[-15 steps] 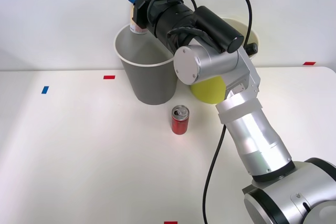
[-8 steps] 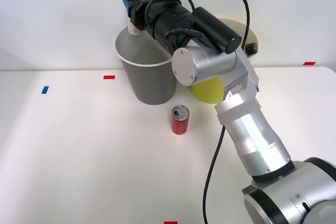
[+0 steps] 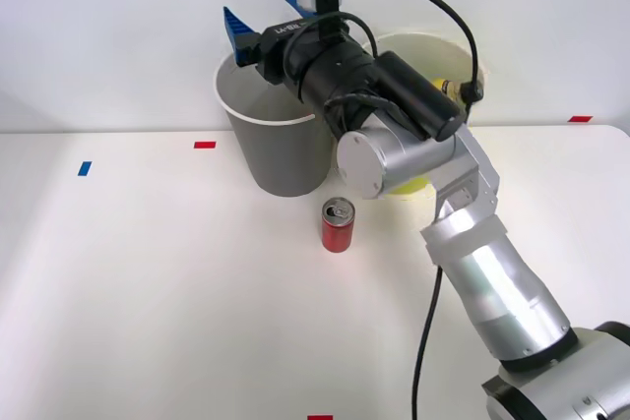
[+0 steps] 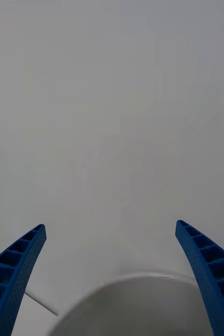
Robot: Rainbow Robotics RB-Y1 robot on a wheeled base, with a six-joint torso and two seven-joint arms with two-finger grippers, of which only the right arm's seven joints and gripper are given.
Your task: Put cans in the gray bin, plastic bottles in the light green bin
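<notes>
Right gripper (image 3: 264, 15) is seen in the front view held over the gray bin (image 3: 281, 150), just above its white rim; blue fingers (image 3: 234, 25) are spread wide w/ nothing between them. Arm is stretched forward from the right side, crossing in front of the light green bin (image 3: 463, 54), which stands just beside the gray one. Inside the green bin a bit of the yellow bottle (image 3: 445, 87) w/ dark cap is glimpsed behind the arm; most of it is hidden. Red can (image 3: 337, 225) stands upright on the table (image 3: 148, 292), near the foot of the gray bin and apart from it. Orange-yellow can cannot be made out; contents of the gray bin are not visible from this angle.

Judgement: a drop over the gray bin appears complete, as the gripper is empty above it. One can is left on the table. Next move calls for retracting the arm clear of both rims, descending over the red can w/ jaws wide, and closing around its body w/o tipping it; clearance to the gray bin wall should be watched.

Wrist view: both ribbed fingers (image 4: 14, 268) are shown at the corners, wide apart and empty, confirming the open state more plainly. Curved white rim of the gray bin (image 4: 143, 277) is seen below, w/ blank wall beyond. Red can, green bin and table are supplied by the front view instead.
</notes>
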